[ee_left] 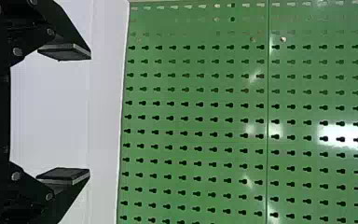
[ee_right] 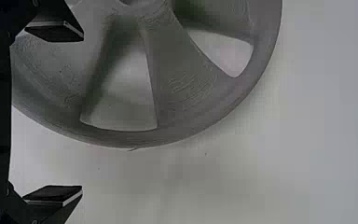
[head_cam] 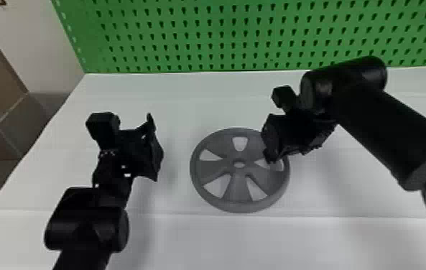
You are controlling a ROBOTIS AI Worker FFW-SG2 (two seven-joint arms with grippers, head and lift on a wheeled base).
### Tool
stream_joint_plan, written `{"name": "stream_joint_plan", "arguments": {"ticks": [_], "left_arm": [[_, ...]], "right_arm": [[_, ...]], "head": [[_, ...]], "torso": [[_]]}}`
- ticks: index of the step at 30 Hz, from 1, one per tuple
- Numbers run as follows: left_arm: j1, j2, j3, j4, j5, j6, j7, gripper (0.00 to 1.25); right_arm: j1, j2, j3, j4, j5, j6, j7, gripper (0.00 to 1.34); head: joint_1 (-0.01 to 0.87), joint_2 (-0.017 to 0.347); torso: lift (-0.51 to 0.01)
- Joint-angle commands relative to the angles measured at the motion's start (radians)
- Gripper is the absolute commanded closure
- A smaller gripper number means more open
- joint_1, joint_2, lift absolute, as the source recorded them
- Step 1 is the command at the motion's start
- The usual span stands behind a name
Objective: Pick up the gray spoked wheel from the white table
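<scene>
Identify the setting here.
Probably a robotics lab or workshop test station: a green pegboard stands behind a white table, and a gray spoked wheel lies flat on it between two black robot arms.

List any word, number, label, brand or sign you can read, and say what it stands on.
No readable text anywhere.
Wheel: none.
Table: none.
Pegboard: none.
Left arm: tiny pale marks near its wrist, too small to tell whether they are print.

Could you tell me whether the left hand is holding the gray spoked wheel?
No, the left hand is open, with nothing between its fingers.
</scene>
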Motion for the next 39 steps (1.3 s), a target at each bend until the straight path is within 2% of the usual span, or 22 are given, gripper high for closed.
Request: {"name": "stream_joint_plan", "arguments": {"ticks": [1,18,36,39], "left_arm": [[-0.006,0.000,-0.012,-0.004,0.001,-0.001,0.000,0.37],[-0.012,0.002,-0.027,-0.004,-0.001,0.001,0.000,0.37],[-0.015,0.002,-0.030,-0.004,0.001,0.001,0.000,0.37],[-0.015,0.002,-0.030,-0.004,0.001,0.001,0.000,0.37]], "right_arm": [[0.020,-0.002,-0.040,0.001,0.042,-0.001,0.000,0.14],[0.062,0.015,-0.138,0.013,0.089,-0.052,0.000,0.14],[0.063,0.021,-0.150,0.033,0.091,-0.086,0.000,0.15],[0.063,0.020,-0.149,0.039,0.084,-0.089,0.000,0.21]], "head": [[0.839,0.130],[0.839,0.130],[0.839,0.130],[0.839,0.130]], "torso": [[-0.065],[-0.065],[-0.065],[-0.065]]}}
